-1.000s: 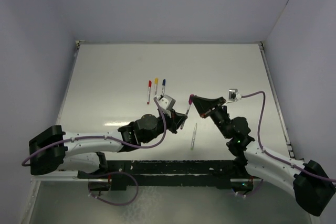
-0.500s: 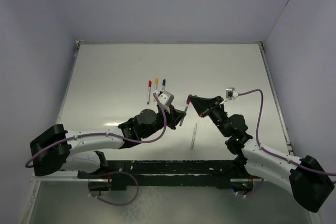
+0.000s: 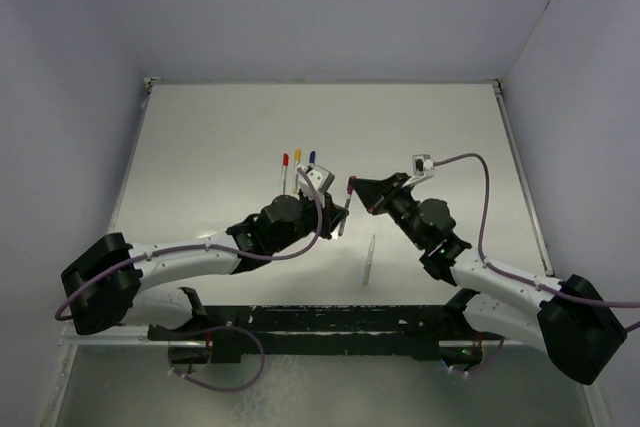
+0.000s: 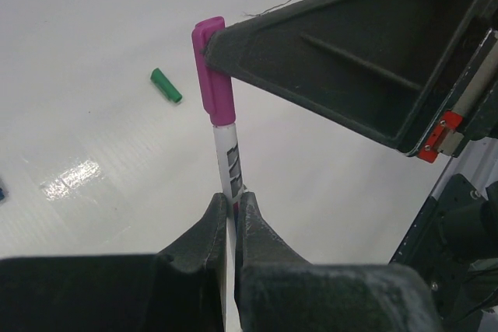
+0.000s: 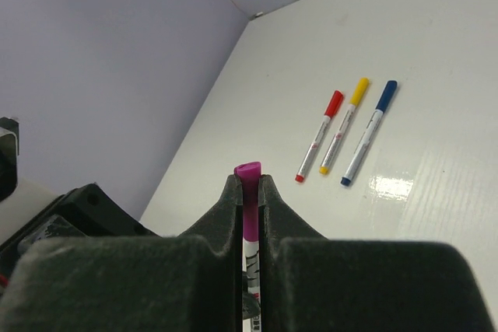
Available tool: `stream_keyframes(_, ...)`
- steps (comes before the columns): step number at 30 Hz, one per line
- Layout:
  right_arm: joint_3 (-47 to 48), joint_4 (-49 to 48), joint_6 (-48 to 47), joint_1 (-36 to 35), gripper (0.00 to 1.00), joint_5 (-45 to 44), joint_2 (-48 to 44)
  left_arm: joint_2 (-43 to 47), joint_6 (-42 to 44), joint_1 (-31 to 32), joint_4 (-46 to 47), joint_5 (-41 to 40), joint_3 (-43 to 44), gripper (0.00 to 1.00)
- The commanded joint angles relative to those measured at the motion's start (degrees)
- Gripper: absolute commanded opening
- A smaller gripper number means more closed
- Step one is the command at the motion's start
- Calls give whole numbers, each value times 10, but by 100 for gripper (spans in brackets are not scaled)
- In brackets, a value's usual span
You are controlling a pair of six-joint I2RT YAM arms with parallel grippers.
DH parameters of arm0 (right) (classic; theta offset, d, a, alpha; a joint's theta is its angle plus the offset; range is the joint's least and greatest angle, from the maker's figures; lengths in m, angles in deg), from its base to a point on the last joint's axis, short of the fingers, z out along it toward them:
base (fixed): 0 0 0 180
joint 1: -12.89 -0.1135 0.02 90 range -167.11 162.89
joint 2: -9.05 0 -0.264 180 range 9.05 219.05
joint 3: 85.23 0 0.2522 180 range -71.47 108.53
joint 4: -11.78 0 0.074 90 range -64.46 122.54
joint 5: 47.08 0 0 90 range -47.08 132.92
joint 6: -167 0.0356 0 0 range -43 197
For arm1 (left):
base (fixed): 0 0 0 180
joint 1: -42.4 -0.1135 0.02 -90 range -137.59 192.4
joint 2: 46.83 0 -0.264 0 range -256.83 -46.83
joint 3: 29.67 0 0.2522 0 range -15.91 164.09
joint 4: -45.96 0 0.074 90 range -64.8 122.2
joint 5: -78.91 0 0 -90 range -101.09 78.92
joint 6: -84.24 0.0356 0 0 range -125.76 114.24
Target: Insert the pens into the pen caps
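Left gripper (image 4: 232, 201): clenched on the barrel of the purple pen (image 4: 230, 153); pen held upright above the table (image 3: 200, 147), its lower end sticking out below the pads.
Right gripper (image 5: 249, 184): clamped on the purple cap (image 4: 214, 75); the cap's tip is seen just proud of the fingers.
Cap and pen: joined end to end in the left wrist view; no gap is visible at the seam; the cap is judged seated, or very nearly so.
Change noted: over the last second both arms have been carried leftward and a little farther up the table, the pen and cap moving with them as one piece; both grips have been kept closed throughout.
Meaning: pressing is judged finished or in its last moment; release by one gripper is the likely next need.
Finished stock: red-capped pen (image 5: 319, 145), yellow-capped pen (image 5: 342, 126) and blue-capped pen (image 5: 367, 134) laid side by side, unmoved.
Outstanding: one bare pen (image 3: 369, 259) lying between the arms; green cap (image 4: 166, 85) loose on the table, apart from it.
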Motion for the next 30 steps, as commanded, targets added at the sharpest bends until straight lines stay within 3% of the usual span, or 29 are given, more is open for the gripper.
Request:
stream_keyframes(1,9,119,-7,-22,0,97,36,8,45,-23,115,-36,88,0)
stream_keyframes(13,54,156,-42,-26,0,43,66,-30,44,-61,84,-22,112,0)
stream_keyframes(21,168,252,-126,-26,51,-74,-2,-75,30,-61,43,-30,81,0)
stream_keyframes(24,187,270,-154,-26,58,-125,-37,-97,28,-62,40,-38,75,0)
stream_keyframes(30,180,309,-172,-25,62,-193,-102,-153,16,-88,16,-35,95,0)
